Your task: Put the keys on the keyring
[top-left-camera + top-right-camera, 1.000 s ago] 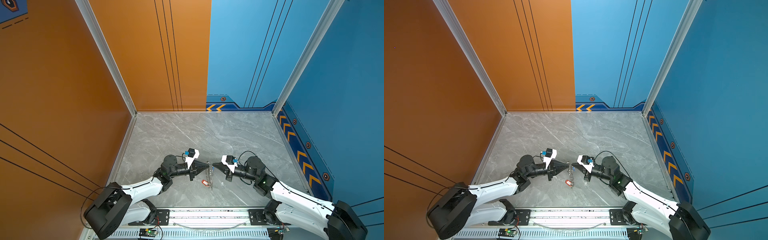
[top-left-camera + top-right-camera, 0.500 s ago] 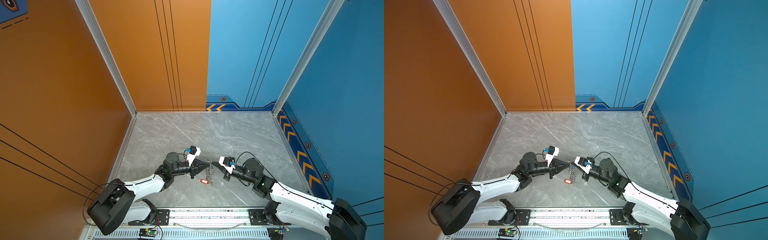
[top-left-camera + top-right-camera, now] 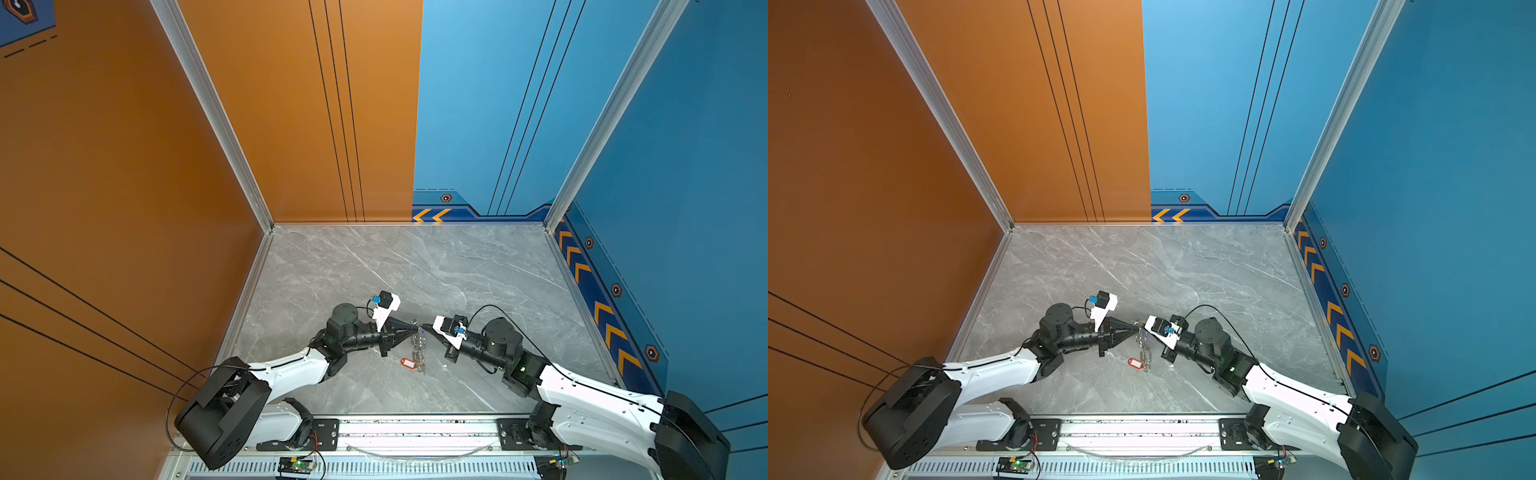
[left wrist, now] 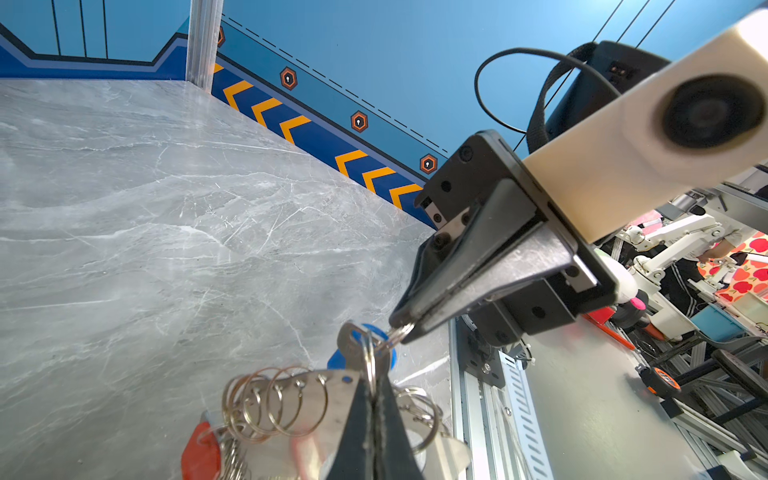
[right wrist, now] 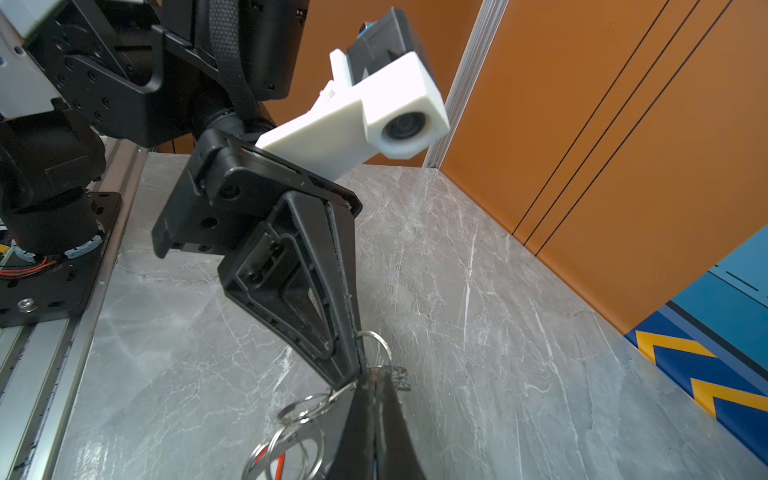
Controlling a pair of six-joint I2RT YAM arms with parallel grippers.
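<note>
A grey marble-patterned tabletop point(image 3: 374, 266) forms the floor of a booth, with orange wall panels point(image 3: 124, 166) on one side and blue wall panels point(image 3: 685, 166) on the other. Near its front edge the two arms meet tip to tip.

The left gripper point(image 4: 372, 390) is clamped shut on the flat grey metal oval keyring point(image 4: 320, 390). It grips the plate at its rim, so the gripped end is lifted off the table and the rest hangs down between the arms. Whether the lower end touches the table I cannot tell. This hold turns the small silver split rings point(image 4: 266, 401) along the rim toward the other arm.

The right gripper point(image 4: 402, 329) is closed as well. Its tips pinch the tiny ring of a small silver key with a blue plastic tag point(image 4: 348, 340), which sits right against the keyring's rim, just beside the left fingertips. Holding it by the ring rather than the blade probably leaves the ring free to be worked onto the plate.

A red plastic tag point(image 3: 408, 363) shows at the lower part of the keyring, which suggests one key is on already.

The step in hand looks like joining the blue-tagged key to the keyring. The two tips likely work so close together because the thin wire has to be guided very precisely.
</note>
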